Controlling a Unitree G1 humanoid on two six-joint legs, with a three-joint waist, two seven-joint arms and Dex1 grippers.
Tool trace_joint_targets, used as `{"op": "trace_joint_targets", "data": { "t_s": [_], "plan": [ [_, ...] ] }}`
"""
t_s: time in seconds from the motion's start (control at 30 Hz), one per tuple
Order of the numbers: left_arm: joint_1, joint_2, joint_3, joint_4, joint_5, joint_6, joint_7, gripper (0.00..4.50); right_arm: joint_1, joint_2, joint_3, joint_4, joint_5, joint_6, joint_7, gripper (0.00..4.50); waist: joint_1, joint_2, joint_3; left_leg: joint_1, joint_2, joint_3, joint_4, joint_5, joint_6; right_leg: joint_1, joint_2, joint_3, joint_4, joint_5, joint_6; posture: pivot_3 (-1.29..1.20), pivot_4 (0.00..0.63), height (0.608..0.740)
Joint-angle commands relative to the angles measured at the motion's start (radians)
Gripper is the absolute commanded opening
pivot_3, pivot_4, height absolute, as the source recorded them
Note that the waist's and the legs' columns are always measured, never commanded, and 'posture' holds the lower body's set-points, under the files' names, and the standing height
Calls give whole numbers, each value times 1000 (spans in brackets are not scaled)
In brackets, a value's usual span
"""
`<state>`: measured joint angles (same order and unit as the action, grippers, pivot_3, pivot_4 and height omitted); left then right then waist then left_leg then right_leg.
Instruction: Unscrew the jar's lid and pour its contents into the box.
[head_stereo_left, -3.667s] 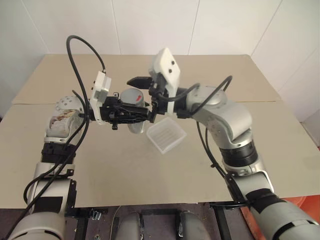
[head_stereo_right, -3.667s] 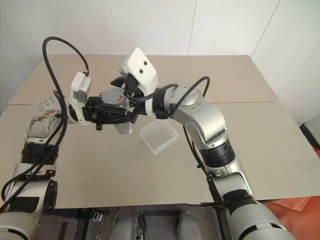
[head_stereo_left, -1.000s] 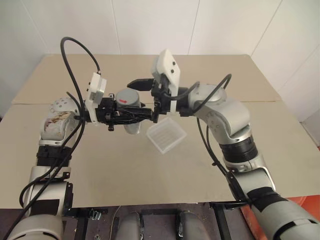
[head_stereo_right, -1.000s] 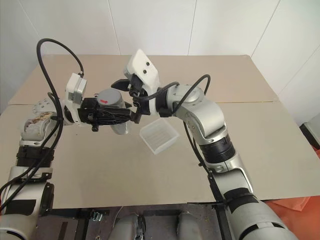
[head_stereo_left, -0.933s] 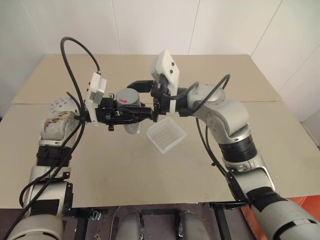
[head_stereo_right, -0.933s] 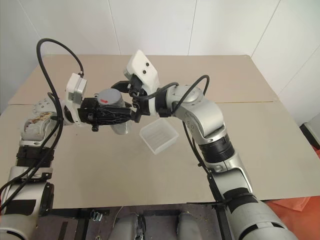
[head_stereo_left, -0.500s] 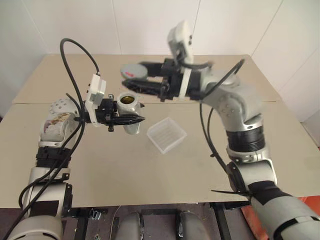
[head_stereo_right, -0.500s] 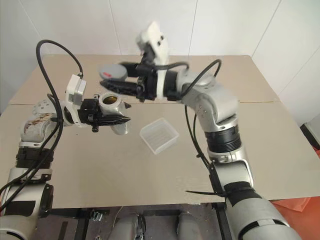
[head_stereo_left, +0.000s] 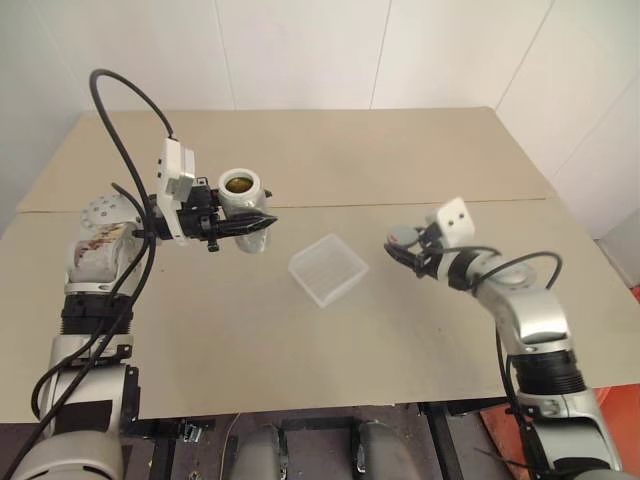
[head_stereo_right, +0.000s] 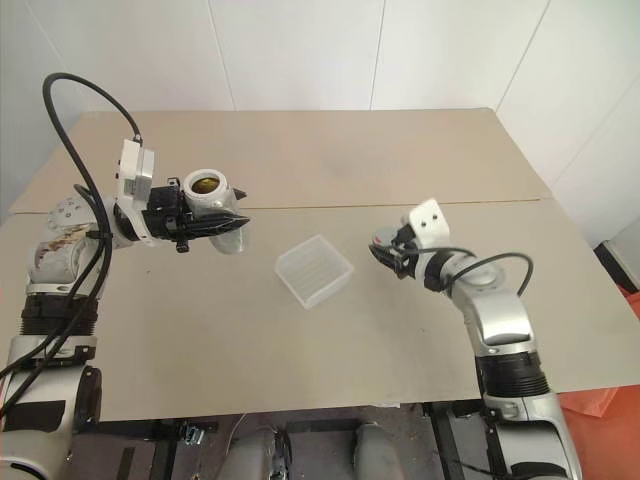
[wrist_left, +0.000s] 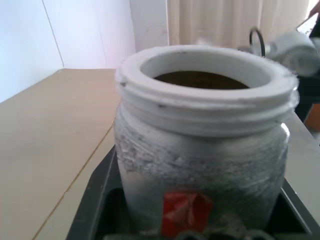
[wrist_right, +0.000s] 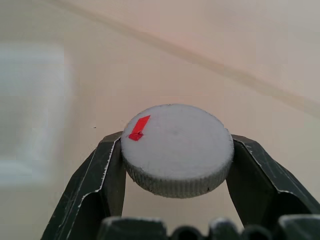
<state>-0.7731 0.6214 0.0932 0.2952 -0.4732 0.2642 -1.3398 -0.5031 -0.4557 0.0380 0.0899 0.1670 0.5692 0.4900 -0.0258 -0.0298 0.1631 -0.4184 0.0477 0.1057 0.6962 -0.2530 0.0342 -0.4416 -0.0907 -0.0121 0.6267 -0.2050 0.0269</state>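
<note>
1. Lid (wrist_right: 177, 149) sits pinched in the right gripper (head_stereo_left: 408, 247), right of the box (head_stereo_left: 328, 269); lower it flat onto the table (head_stereo_left: 250, 340) before releasing.
2. Left gripper (head_stereo_left: 262, 224) clamps the open jar (head_stereo_left: 243, 196) upright, left of the box; centre the mouth over it, then tip slowly.

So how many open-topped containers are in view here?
2. The uncapped jar is upright in the left gripper, above the table's left side; the box sits on the table's middle. Nothing seems hidden.

No readable text or numbers anywhere — just plain, unlettered red marks.
</note>
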Motion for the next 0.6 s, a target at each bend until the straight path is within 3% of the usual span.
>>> {"op": "trace_joint_targets", "data": {
  "t_s": [0.03,0.07,0.23,0.33,0.4,0.5,0.6],
  "plan": [
    [-1,-19,-21,-35,80,-90,97,1924,-38,-40,11,1,-32,34,10,3997,5,0,0,0,0,0,0,0,0,0,0,0,0,0,0,0,150,740],
    [1,-25,-54,-26,160,-181,141,1924,-40,-70,-1,-39,-20,70,34,4376,6,0,0,0,0,0,0,0,0,0,0,0,0,0,0,0,150,740],
    [-46,-58,-142,91,414,-546,328,1924,-52,-213,-89,-224,134,268,189,4449,25,1,0,0,-1,0,0,0,1,1,-1,0,0,0,0,0,150,740],
    [-182,-11,-308,280,864,-986,705,1924,-105,-305,-154,-352,320,448,312,4449,38,0,1,0,-1,0,0,-1,1,1,-1,-1,-2,1,0,0,150,740],
    [-270,4,-404,370,1081,-1131,933,1924,-129,-339,-148,-408,395,515,360,4449,41,0,1,0,-1,-1,1,-1,1,1,-1,-1,-2,1,0,0,150,740],
    [-429,35,-642,409,1527,-1174,1415,1924,-169,-393,-62,-454,429,554,421,4449,42,1,0,0,-1,-1,0,-2,3,3,-1,-2,-2,2,1,0,150,740],
    [-544,9,-844,467,1798,-1111,1706,1924,-188,-390,-22,-447,422,527,423,4449,41,0,0,-2,-2,0,0,-3,4,3,-2,-1,-2,3,3,0,150,740]
  ]
}}
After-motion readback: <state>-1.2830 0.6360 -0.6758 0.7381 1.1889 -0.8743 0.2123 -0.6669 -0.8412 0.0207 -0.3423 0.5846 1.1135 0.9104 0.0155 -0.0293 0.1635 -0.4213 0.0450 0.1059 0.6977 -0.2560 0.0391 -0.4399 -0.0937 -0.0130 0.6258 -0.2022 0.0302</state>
